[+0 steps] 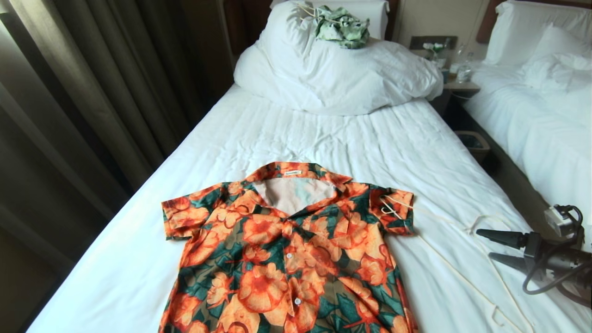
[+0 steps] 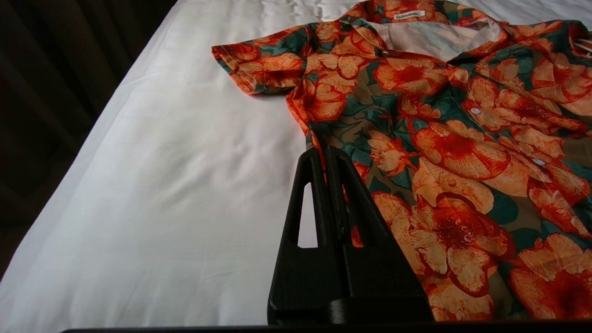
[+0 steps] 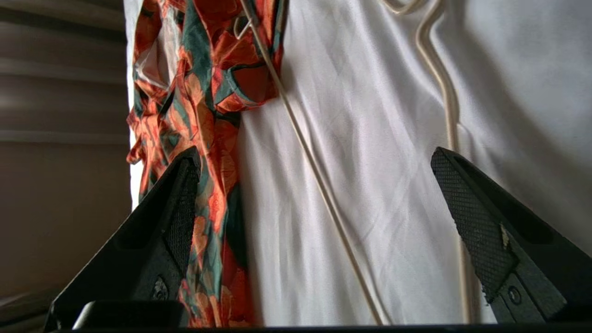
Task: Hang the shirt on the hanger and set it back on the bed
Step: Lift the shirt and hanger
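Head view: my right gripper (image 1: 483, 244), jaws wide, hovers beside the hanger (image 1: 444, 252) on the bed (image 1: 323, 138); shirt (image 1: 286, 249) flat, left jaws closed.

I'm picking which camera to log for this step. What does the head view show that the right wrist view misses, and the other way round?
Only the head view: the whole white-sheeted bed with its bulky white duvet, the pale green garment on it, and the neighbouring bed.

Only the right wrist view: the right gripper's textured finger pads close up.

Both: the orange-flowered short-sleeved shirt lying flat, the thin cream wire hanger beside it with one end on the sleeve, and the right gripper open.
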Motion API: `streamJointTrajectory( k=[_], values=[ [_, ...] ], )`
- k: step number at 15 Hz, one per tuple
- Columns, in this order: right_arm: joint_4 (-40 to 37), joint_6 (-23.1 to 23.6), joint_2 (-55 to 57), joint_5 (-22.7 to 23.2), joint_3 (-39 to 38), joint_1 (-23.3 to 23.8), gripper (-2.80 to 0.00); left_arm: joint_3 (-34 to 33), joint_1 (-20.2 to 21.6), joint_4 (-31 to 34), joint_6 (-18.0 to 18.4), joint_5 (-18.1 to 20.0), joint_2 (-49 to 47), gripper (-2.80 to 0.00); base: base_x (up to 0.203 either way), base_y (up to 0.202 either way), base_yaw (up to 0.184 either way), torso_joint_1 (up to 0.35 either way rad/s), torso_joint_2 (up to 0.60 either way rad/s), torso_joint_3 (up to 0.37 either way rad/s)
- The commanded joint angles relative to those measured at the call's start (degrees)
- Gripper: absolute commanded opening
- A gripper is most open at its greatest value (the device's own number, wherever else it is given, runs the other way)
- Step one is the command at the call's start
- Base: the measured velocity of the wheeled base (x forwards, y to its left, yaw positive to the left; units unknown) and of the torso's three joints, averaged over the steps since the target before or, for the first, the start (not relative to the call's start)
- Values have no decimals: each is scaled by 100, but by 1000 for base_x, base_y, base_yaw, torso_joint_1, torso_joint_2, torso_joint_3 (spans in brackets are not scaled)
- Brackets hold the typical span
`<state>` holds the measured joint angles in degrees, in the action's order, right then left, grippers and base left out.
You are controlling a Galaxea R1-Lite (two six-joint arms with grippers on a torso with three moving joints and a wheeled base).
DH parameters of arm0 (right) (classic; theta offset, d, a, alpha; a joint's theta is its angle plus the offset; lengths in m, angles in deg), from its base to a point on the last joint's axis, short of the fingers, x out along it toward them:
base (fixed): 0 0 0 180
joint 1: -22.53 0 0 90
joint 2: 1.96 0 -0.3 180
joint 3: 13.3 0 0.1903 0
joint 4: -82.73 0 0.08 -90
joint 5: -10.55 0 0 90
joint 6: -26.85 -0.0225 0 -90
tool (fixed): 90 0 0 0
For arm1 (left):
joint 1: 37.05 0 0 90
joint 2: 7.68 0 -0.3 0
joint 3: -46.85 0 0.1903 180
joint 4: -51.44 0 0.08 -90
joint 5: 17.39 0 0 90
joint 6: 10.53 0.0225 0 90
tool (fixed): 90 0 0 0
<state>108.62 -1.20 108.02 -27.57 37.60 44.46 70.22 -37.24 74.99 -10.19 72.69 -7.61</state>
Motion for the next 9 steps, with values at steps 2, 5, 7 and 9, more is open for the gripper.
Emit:
streamJointTrajectory(
  k=[2,5,7,9],
  values=[
    [282,-452,32,500,-44,-39,0,-9,1,-1,1,1,1,-280,0,0,0,0,0,0],
    [339,-555,87,772,-52,-46,0,-9,1,1,-2,1,1,-280,0,0,0,0,0,0],
    [339,-436,76,739,-90,95,0,-9,1,-1,1,1,1,-280,0,0,0,0,0,0],
    [328,-342,-31,733,-158,307,0,-9,1,-1,1,1,1,-280,0,0,0,0,0,0]
  ],
)
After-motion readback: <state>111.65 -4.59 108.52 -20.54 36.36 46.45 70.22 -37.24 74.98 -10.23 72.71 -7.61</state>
